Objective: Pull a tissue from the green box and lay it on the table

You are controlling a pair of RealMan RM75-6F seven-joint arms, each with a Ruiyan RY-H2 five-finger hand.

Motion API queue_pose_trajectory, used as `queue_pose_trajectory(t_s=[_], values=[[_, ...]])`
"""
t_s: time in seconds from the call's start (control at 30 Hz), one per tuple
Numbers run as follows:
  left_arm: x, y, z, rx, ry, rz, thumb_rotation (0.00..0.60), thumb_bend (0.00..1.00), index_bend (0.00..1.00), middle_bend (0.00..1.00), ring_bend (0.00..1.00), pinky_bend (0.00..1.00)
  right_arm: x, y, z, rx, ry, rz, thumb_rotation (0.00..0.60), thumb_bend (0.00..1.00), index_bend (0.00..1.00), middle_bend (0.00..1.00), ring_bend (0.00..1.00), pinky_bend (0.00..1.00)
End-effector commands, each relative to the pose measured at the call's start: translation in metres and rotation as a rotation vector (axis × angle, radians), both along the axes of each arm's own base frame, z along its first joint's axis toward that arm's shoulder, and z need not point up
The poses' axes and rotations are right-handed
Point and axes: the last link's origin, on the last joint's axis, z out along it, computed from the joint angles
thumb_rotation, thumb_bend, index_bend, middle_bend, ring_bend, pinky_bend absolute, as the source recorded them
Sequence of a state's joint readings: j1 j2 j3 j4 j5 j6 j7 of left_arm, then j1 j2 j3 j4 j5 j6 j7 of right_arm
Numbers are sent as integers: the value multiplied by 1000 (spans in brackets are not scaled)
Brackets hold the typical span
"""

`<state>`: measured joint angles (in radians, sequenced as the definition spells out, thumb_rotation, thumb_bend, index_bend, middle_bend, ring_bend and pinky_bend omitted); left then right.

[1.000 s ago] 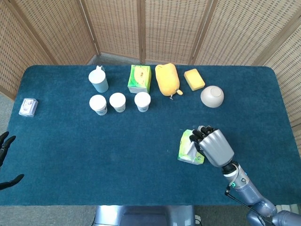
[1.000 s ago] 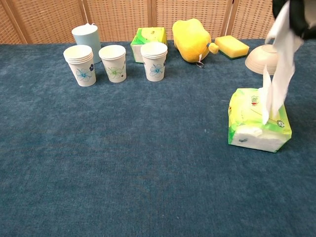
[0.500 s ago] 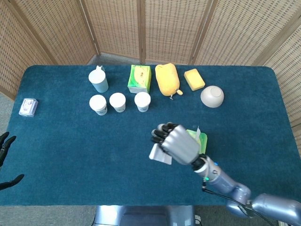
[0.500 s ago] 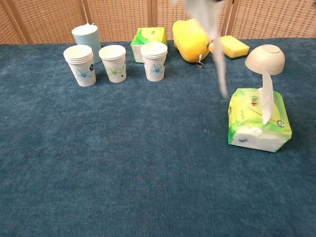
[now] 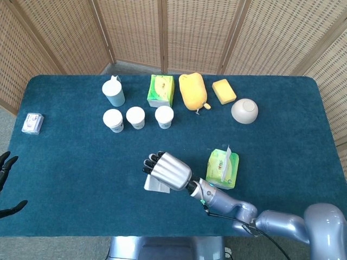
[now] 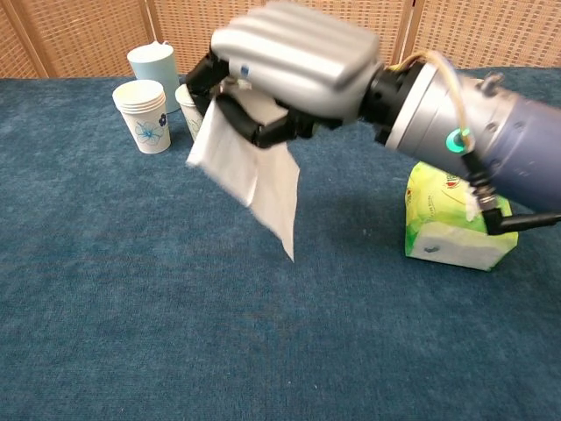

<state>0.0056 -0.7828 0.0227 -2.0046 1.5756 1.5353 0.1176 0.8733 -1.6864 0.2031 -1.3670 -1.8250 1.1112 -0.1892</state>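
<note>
Holding a white tissue (image 6: 250,175) in curled fingers (image 6: 263,132), the right hand (image 5: 167,170) hangs above the blue table (image 5: 76,162), left of the green box (image 5: 222,168). In the chest view the tissue droops from the hand in a loose sheet, its lower corner hanging clear of the table surface. The green box sits on the table to the right of the hand and apart from it, with another tissue (image 5: 227,154) standing up out of its top slot. The right arm (image 5: 255,216) reaches in from the lower right edge of the head view, passing in front of the box in the chest view.

The left hand (image 5: 6,179) shows only as dark fingertips at the far left edge of the head view, spread apart with nothing between them.

Along the back of the table stand a light blue cup (image 5: 114,92), a second green tissue box (image 5: 161,90), a yellow plush toy (image 5: 193,91), a yellow sponge (image 5: 224,91) and an upturned white bowl (image 5: 244,110). Three paper cups (image 5: 135,117) stand in a row in front of them. A small wrapped packet (image 5: 32,123) lies near the left edge of the table
</note>
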Motion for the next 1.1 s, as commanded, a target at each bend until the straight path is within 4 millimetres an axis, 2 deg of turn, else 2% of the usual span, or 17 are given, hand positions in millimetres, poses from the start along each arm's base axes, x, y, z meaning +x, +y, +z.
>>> queue_pose_trajectory(t_s=[0.03,0.1,0.3,0.57,0.73,0.87,1.1], values=[[-1,0,0,0,-1,3,600,0,0,0,0,0,-5,-3,-19,78,117,-77,600,62,0,6,10,346],[-2,1,0,-5,2,7,600,0,0,0,0,0,-1,-2,-11,64,85,-118,600,2,0,0,0,293],[0,2,-4,-21,6,3,600,0,0,0,0,0,2,0,9,15,47,-160,600,0,0,0,0,266],[0,1,-4,-23,5,5,600,0,0,0,0,0,-22,4,47,-69,1,-194,600,0,0,0,0,254],[1,1,-5,-24,2,-1,600,0,0,0,0,0,-63,12,74,-139,-53,-265,600,0,0,0,0,198],[3,0,-6,-35,3,-8,600,0,0,0,0,0,-105,18,91,-190,-47,-311,600,0,0,0,0,197],[5,-1,-12,-55,14,-15,600,0,0,0,0,0,-160,38,114,-223,-36,-390,600,0,0,0,0,199]])
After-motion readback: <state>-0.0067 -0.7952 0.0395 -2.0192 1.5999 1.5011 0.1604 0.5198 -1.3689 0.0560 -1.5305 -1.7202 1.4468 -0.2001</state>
